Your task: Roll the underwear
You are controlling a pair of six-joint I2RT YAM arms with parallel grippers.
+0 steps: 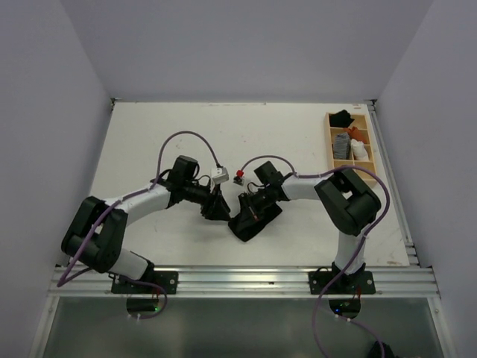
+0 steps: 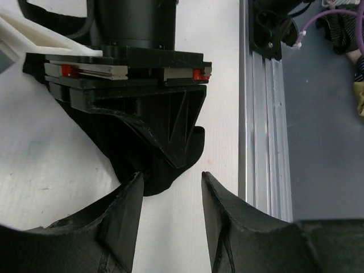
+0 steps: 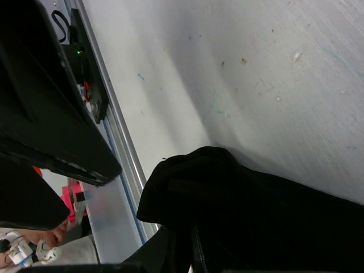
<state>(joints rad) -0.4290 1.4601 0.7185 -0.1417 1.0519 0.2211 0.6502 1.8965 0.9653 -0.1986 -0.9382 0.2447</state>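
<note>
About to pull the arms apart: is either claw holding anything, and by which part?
The right claw pinches the underwear by a bunched fold; the left claw is open, holding nothing.

The left arm [image 1: 141,203] reached forward and inward from its base, elbow bent. The left gripper [image 2: 170,181] stood with jaws parted and nothing between its fingers [image 2: 126,219]. The right gripper [image 1: 252,211] sat just ahead of those fingertips, its body facing them. The right arm [image 1: 344,198] was folded above its base, forearm reaching inward. The right gripper pointed downward, jaws closed on the underwear [image 3: 256,199], which was bunched at its fingertips.
</note>
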